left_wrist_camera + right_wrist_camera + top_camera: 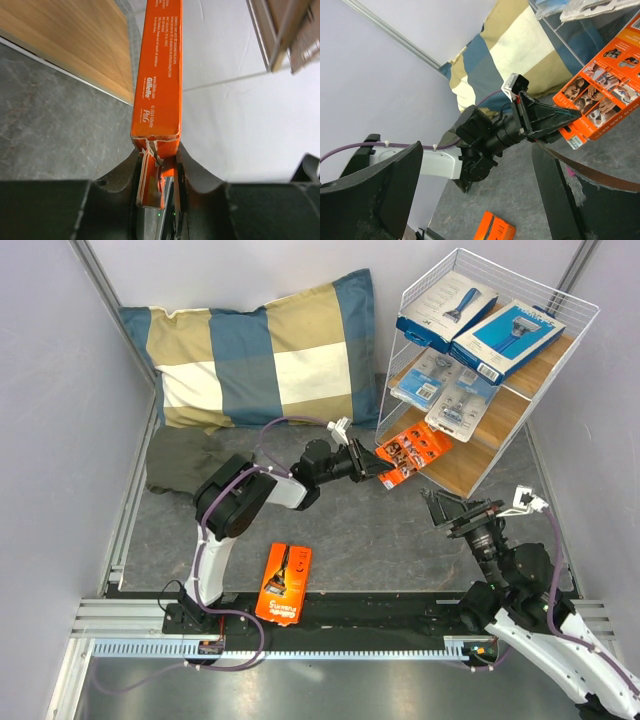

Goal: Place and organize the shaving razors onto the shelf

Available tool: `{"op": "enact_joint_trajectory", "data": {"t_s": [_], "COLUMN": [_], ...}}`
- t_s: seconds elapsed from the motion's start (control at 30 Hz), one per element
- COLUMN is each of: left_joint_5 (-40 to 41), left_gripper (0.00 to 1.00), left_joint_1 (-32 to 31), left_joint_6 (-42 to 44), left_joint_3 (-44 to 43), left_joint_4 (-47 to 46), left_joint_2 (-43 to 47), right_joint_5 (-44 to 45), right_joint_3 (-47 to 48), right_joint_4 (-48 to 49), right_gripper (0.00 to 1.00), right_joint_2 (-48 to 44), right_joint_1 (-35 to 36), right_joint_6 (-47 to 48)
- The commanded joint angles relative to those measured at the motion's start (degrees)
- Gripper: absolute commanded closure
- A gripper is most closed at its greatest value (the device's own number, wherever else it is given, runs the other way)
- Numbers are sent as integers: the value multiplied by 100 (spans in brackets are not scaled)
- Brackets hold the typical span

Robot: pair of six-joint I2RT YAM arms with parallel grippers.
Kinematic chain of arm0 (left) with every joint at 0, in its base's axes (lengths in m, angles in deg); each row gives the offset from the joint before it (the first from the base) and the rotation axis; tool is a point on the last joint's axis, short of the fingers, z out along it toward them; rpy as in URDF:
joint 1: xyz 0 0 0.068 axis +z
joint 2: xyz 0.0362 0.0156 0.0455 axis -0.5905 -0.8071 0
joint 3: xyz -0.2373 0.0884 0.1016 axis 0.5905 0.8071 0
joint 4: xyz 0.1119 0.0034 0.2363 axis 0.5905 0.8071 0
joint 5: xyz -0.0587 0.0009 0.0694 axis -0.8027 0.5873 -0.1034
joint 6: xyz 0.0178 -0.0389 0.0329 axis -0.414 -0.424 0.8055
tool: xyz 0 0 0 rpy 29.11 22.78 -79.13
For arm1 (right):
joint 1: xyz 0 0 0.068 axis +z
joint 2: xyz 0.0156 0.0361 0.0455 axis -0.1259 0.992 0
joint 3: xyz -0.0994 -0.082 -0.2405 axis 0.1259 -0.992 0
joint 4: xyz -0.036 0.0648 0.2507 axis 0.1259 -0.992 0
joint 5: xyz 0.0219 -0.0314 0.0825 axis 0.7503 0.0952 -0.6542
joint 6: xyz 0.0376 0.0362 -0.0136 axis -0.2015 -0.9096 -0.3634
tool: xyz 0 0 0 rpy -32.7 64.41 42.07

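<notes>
The white wire shelf (560,390) stands at the back right. Two blue razor boxes (445,307) (506,338) lie on its top board, two clear blister packs (424,376) (463,403) on the middle board. My left gripper (372,466) is shut on an orange razor card (413,454) and holds it by one end at the shelf's lowest board (65,45); the card (160,70) shows edge-on in the left wrist view. A second orange card (283,583) lies on the grey mat near the arm bases. My right gripper (445,510) is open and empty, right of centre.
A blue-and-tan checked pillow (260,350) leans against the back wall. A dark green cloth (180,462) lies below it at the left. Purple cables run along both arms. A metal rail (300,635) crosses the near edge.
</notes>
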Motion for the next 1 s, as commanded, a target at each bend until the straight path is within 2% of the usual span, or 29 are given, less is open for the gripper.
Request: {"op": "enact_joint_trajectory", "data": {"t_s": [0.0,0.37,0.73,0.97], "left_joint_5": [478,829,882,1075], "left_gripper": [92,91,87,70], "left_joint_1": [30,30,21,4], "left_joint_6": [-529,-591,-687,-591], "left_joint_3": [-504,-1691,-2510,-2712], "left_joint_4": [116,1135,1418,1488], "left_joint_2": [-210,-791,-1414,-1538], "right_joint_5": [159,211,238,238], "right_joint_3": [271,359,553,597], "right_joint_4": [-243,-506,-876,-999], "right_gripper": [2,2,2,2], "right_joint_2": [-182,-560,-604,-604], "right_joint_1": [25,25,25,16], "right_joint_6": [196,319,398,398]}}
